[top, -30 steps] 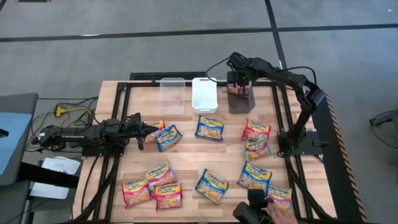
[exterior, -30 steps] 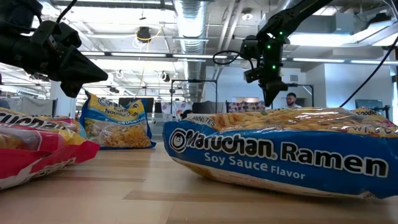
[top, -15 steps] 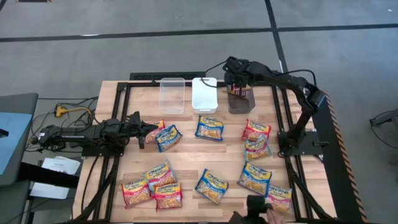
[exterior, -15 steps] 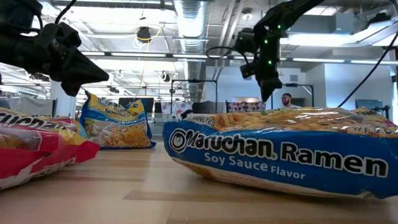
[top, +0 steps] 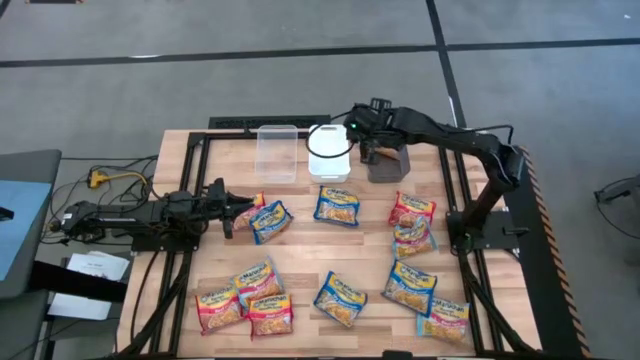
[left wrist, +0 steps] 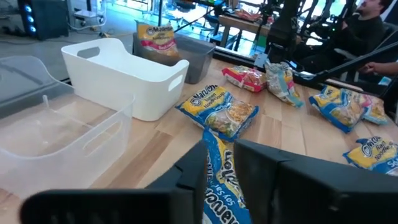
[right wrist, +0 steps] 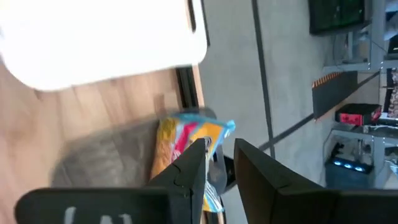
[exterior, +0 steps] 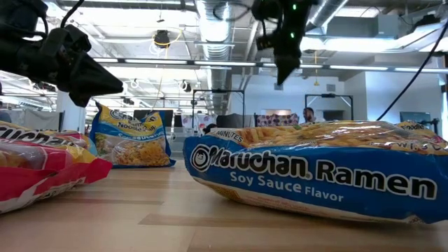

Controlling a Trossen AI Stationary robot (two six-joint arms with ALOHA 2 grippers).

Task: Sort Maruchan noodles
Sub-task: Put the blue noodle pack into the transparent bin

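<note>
A grey floor crossed by dark lines is seen around the wooden table. Overhead, exposed ducts and strip lights are shown, and a person is seated far behind.

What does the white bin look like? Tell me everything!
The white bin is a smooth plastic rectangle with rounded corners and a cut-out handle in its end wall, as the left wrist view shows. It stands upright at the table's far edge, between the clear bin and the dark grey bin. Its visible inside looks empty.
</note>
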